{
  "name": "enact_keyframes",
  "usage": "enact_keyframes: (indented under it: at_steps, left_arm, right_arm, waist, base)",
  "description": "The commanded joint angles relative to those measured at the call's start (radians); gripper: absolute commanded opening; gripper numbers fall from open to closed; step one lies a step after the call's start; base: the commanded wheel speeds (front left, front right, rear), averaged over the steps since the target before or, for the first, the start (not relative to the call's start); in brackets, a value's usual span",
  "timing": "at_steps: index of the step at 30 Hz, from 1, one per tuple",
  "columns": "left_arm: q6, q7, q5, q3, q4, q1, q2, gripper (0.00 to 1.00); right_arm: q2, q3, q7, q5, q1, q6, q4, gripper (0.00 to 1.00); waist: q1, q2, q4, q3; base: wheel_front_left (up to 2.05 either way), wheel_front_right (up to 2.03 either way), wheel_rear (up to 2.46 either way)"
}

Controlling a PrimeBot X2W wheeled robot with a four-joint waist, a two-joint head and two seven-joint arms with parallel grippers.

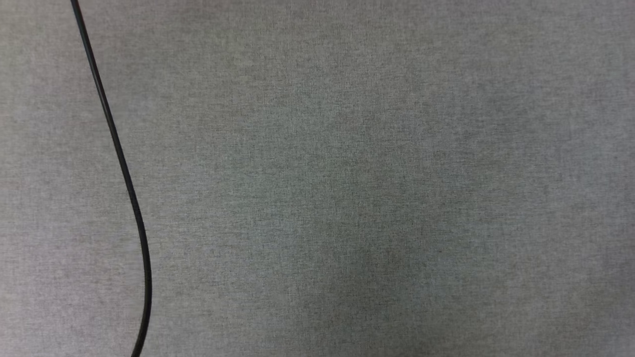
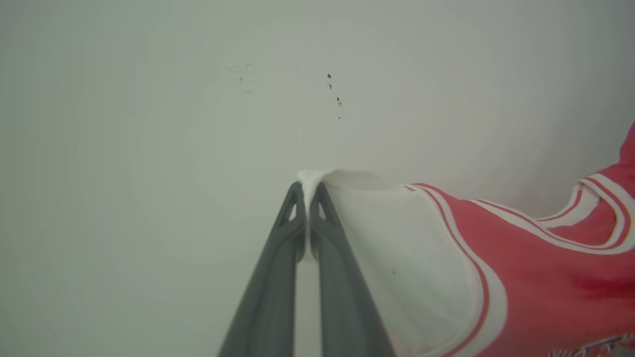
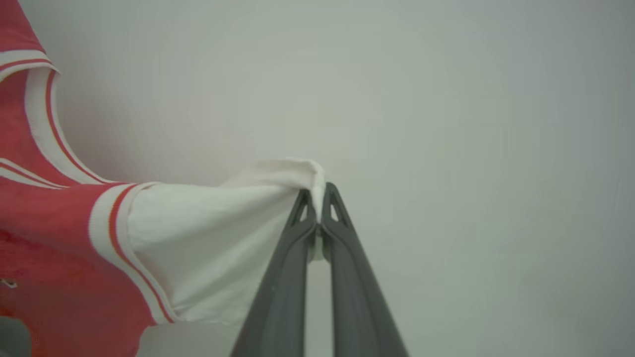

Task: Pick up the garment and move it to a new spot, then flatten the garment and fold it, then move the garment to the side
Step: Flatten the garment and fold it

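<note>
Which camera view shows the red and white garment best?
The left wrist view: the garment shows a white sleeve, red body, striped trim and some lettering, pinched by the left gripper. The right wrist view gives the other sleeve in the right gripper and less red. The head view looks at a grey surface.

The right gripper (image 3: 320,198), jaws pressed together, pinches the bunched edge of the garment's (image 3: 54,233) white sleeve (image 3: 208,238), while the red body with striped trim stretches leftward against a plain pale surface (image 3: 471,124).
</note>
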Motion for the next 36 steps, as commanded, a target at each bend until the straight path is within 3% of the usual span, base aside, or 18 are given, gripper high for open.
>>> enact_keyframes:
  at_steps: [1,8,14,26,36]
  left_arm:
    - [-0.002,-0.008,-0.01,-0.004,0.02,-0.001,-0.006,0.0]
    - [-0.008,-0.075,-0.058,-0.032,0.095,0.071,-0.024,0.0]
    - [-0.008,-0.12,-0.128,-0.074,0.105,0.221,-0.012,0.0]
    - [-0.005,-0.195,-0.246,-0.146,0.02,0.645,0.051,0.0]
    - [0.101,-0.227,-0.366,-0.15,-0.179,1.142,0.128,0.0]
  right_arm:
    - [0.013,0.023,-0.012,0.006,-0.014,-0.002,0.023,0.0]
    - [0.047,0.133,-0.073,0.054,0.027,-0.002,0.11,0.0]
    - [0.063,0.224,-0.145,0.12,0.155,-0.002,0.151,0.0]
    - [0.003,0.37,-0.212,0.275,0.532,-0.002,0.053,0.0]
    - [-0.078,0.392,-0.227,0.363,0.919,-0.002,-0.07,0.0]
  waist:
    - [-0.0002,0.0,0.0,0.015]
    - [-0.0002,0.0,0.006,0.044]
    - [-0.0002,0.0,0.013,-0.001]
    - [-0.0002,0.0,0.014,-0.195]
    - [-0.0002,0.0,0.016,-0.354]
  base:
    - [0.0,0.0,0.0]
    - [0.0,0.0,0.0]
    - [0.0,0.0,0.0]
    - [0.0,0.0,0.0]
    - [0.0,0.0,0.0]
